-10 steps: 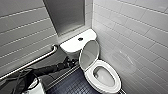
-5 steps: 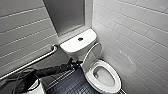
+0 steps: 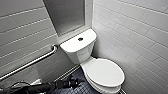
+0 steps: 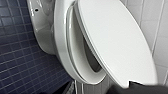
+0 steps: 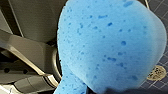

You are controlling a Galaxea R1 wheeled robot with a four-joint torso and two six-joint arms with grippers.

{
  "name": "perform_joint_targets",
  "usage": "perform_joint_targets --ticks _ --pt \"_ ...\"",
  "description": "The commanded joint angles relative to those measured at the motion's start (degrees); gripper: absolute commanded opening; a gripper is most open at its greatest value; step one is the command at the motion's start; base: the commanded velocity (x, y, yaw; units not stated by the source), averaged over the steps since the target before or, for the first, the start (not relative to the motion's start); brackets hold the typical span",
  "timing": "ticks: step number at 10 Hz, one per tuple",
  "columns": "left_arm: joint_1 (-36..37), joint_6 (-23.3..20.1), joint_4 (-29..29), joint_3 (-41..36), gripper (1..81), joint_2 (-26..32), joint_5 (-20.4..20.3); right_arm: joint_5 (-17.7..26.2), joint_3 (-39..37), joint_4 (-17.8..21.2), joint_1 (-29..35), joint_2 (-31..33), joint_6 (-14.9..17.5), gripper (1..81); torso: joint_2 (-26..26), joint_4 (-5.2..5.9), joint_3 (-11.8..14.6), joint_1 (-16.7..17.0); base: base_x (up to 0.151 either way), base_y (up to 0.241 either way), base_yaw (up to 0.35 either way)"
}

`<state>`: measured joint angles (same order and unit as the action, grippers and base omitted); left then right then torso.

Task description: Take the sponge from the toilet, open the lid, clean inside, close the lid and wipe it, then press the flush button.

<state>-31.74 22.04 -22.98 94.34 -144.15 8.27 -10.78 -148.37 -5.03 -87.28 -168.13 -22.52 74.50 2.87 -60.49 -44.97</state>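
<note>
Nearest, the right pincer was clamped on the blue sponge, seemingly near its pinched waist, above the dark tiled floor. So small a hold might let it slip and drop. Beyond, the left pincer hung just beside the toilet bowl, its jaws wide apart. The lid stood slightly off the seat and, unsupported, could slam. Farthest, the flush button sat on the tank.

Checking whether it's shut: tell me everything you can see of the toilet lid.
The lid is a white, smooth, glossy oval, plastic-looking, as large as the bowl. It hangs tilted over the seat, not fully down: the left wrist view shows a wedge-shaped gap between them. Its top is bare.
</note>
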Motion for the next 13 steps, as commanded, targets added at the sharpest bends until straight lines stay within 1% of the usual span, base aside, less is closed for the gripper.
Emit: perform_joint_targets --ticks 1,2,3,4,5,7,9,10,12,13 --pt "-13.19 -1.3 18.65 -13.3 81.1 10.98 4.13 4.1 2.92 0.29 -1.89 0.67 -0.25 1.0 0.0 0.0 0.0 0.0 0.0 0.0 0.0" --pt "-18.82 -1.3 24.44 -13.57 81.1 12.04 5.25 3.93 4.93 1.07 -1.8 1.36 -0.68 1.0 0.0 0.0 0.0 0.0 0.0 0.0 0.0" --pt "-23.64 -1.21 28.4 -12.7 81.1 12.39 7.11 3.83 7.81 1.43 -1.89 2.58 -1.13 1.0 0.0 0.0 0.0 0.0 0.0 0.0 0.0" --pt "-28.05 -1.29 29.83 -11.82 81.1 13.0 7.2 3.83 12.1 1.35 -1.89 4.69 -1.3 1.0 0.0 0.0 0.02 0.0 0.0 0.0 0.0" --pt "-31.75 -1.38 30.96 -11.03 81.1 13.62 7.12 3.57 18.5 1.26 -1.8 8.62 -1.3 1.0 0.0 0.0 0.02 0.0 0.0 0.0 0.0" --pt "-38.16 -1.73 33.41 -8.84 81.1 13.2 6.33 -0.19 30.8 1.17 -1.37 17.92 -1.21 1.0 0.02 0.0 0.02 0.0 0.0 0.0 0.0" --pt "-42.47 -2.35 37.3 -6.2 81.1 11.08 6.24 -1.96 40.87 0.73 -0.31 26.57 -1.13 1.0 0.02 0.0 0.02 0.0 0.0 0.0 0.0" --pt "-43.36 -2.27 37.74 -3.74 81.1 9.42 6.24 -3.18 43.59 0.81 -0.13 30.0 -1.13 1.0 0.02 0.0 0.02 0.0 0.0 0.0 0.0" --pt "-45.03 -2.96 38.7 -0.05 81.1 6.08 6.24 -7.66 49.04 1.34 0.13 37.2 -1.21 1.0 0.05 0.0 0.05 0.0 0.0 0.0 0.0" --pt "-45.91 -3.84 39.41 1.8 81.1 4.14 6.32 -8.65 52.56 1.43 1.27 40.82 -1.48 1.0 0.05 0.0 0.05 0.0 0.0 0.0 0.0"
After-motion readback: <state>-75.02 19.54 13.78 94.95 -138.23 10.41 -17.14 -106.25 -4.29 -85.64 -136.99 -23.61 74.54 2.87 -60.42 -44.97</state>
